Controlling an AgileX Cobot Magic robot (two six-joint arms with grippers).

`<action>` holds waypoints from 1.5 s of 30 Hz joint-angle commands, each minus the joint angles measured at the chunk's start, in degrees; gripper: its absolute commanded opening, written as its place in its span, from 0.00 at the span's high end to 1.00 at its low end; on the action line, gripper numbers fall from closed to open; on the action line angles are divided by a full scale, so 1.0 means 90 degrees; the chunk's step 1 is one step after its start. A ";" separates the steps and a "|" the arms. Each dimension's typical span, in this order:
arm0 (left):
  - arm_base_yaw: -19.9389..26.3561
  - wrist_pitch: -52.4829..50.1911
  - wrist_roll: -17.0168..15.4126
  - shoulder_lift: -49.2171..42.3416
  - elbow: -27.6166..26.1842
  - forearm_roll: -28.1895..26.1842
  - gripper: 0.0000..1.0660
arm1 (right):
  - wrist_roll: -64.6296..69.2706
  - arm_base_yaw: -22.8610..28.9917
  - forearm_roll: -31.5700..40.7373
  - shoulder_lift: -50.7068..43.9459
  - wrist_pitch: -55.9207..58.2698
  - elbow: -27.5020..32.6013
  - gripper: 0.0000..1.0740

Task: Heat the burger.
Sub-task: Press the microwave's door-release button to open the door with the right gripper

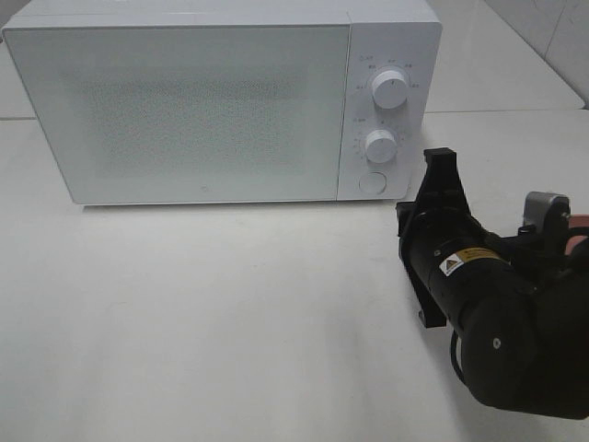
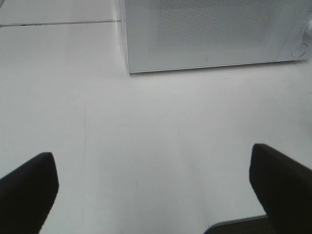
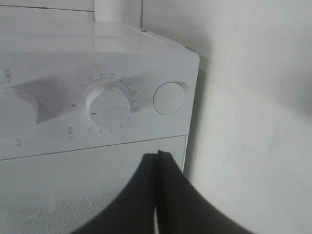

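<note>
The burger is out of view. A white microwave [image 1: 184, 110] stands at the back of the table with its door closed. My right gripper [image 1: 440, 157] is shut with nothing between its fingers. It points at the microwave's lower right corner, a little short of the round button [image 1: 372, 181]. In the right wrist view the shut fingertips [image 3: 157, 158] sit just below that button [image 3: 169, 97] and the timer dial [image 3: 108, 105]. My left gripper [image 2: 156, 190] is open over bare table, with the microwave [image 2: 209, 34] ahead of it.
Two white dials [image 1: 390, 89] [image 1: 380, 145] sit above the button on the control panel. The right arm's black body [image 1: 515, 322] fills the table's right front corner. A pink sliver [image 1: 577, 245] shows behind it at the right edge.
</note>
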 commanded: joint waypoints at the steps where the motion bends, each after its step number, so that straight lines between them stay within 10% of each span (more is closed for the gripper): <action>1: 0.0025 -0.0095 -0.0006 -0.0159 0.0019 -0.0057 0.06 | 0.0051 -0.0204 -0.0280 0.0159 0.0236 -0.0242 1.00; 45: 0.0025 -0.0095 -0.0006 -0.0115 0.0019 -0.0057 0.06 | 0.0102 -0.1496 -0.1203 0.1604 0.1089 -0.2126 1.00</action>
